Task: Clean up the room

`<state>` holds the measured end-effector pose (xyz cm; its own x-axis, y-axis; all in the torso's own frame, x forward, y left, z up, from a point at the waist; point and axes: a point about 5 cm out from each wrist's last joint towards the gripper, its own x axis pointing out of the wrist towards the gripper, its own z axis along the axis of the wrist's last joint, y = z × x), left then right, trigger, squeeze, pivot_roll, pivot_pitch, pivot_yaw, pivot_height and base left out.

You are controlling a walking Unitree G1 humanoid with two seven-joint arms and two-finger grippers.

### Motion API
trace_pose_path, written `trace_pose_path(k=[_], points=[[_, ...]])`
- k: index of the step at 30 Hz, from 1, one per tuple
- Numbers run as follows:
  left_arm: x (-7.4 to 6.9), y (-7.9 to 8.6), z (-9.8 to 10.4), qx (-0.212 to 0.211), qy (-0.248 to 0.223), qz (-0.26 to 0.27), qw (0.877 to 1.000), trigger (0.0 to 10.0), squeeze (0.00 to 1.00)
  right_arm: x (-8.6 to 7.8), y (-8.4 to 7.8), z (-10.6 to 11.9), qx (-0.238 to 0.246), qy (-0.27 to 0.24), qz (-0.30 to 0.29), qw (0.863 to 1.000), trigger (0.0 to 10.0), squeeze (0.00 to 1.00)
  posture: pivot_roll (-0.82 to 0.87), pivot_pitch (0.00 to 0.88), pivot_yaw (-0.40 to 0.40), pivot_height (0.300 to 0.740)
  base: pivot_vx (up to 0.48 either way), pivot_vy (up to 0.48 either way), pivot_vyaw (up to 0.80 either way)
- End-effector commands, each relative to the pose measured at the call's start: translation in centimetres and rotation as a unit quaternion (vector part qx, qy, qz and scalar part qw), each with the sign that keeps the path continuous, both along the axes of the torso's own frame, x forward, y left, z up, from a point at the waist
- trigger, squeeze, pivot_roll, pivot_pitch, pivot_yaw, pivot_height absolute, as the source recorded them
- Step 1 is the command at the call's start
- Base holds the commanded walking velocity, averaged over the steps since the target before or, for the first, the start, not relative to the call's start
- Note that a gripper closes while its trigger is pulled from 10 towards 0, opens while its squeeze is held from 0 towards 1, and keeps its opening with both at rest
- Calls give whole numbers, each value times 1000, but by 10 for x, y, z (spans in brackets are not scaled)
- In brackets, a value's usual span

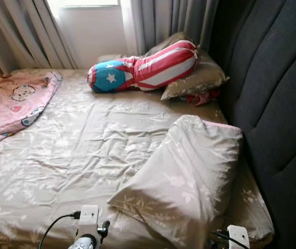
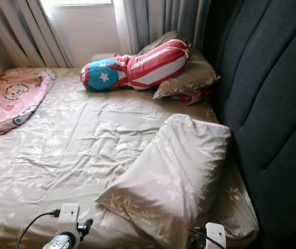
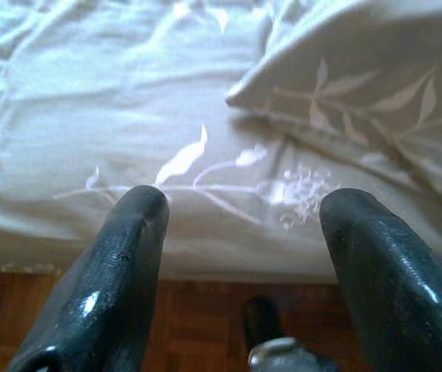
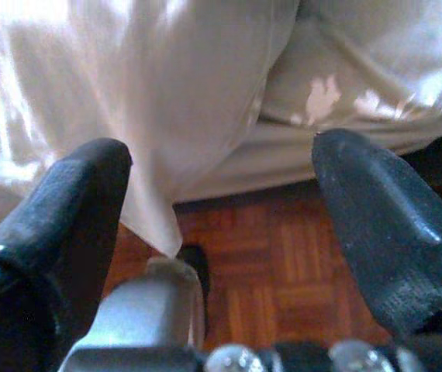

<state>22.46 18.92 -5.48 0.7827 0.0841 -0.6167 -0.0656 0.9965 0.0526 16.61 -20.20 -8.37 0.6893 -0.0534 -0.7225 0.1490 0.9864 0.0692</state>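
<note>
1. Nearest, the left gripper hovers at the near edge of the bed, its two black fingers spread wide with nothing between them; under them lie the leaf-printed sheet and a strip of reddish parquet floor.
2. Beside it, the right gripper hangs just off the same edge, fingers likewise spread and empty, with a corner of pale fabric drooping over the bed's side above the wood floor.
3. Just beyond the arms, a beige pillow with a leaf print lies askew on the near right part of the bed, one end propped up toward the dark padded headboard.
4. Further on, the rumpled beige sheet spreads across the mattress, and a pink cartoon-print blanket lies heaped on the far left side.
5. At the far end, a red, white and blue star-patterned bolster rests partly on a second beige pillow, which touches the headboard; something red peeks from beneath that pillow.
6. Behind everything, grey curtains hang on either side of a bright window.
</note>
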Motion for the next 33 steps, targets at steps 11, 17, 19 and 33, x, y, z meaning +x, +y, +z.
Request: trace_pose_path(k=[11,17,19,33], points=[[42,-2,44,-11,-157,-31,987,10000,0,92,12,68,11,-236,29,971,10000,0,-92,0,8,712,0,0,0],[33,4,51,-1,-204,-45,978,10000,0,96,15,82,-4,-300,23,954,10000,0,-95,0,2,712,0,0,0],[30,7,51,3,-209,-44,977,10000,0,95,16,83,-5,-309,26,951,10000,0,-94,0,-1,712,0,0,0],[33,5,64,5,-249,-36,968,10000,0,85,4,88,-28,-322,24,946,10000,0,-85,0,-52,712,0,0,0]])
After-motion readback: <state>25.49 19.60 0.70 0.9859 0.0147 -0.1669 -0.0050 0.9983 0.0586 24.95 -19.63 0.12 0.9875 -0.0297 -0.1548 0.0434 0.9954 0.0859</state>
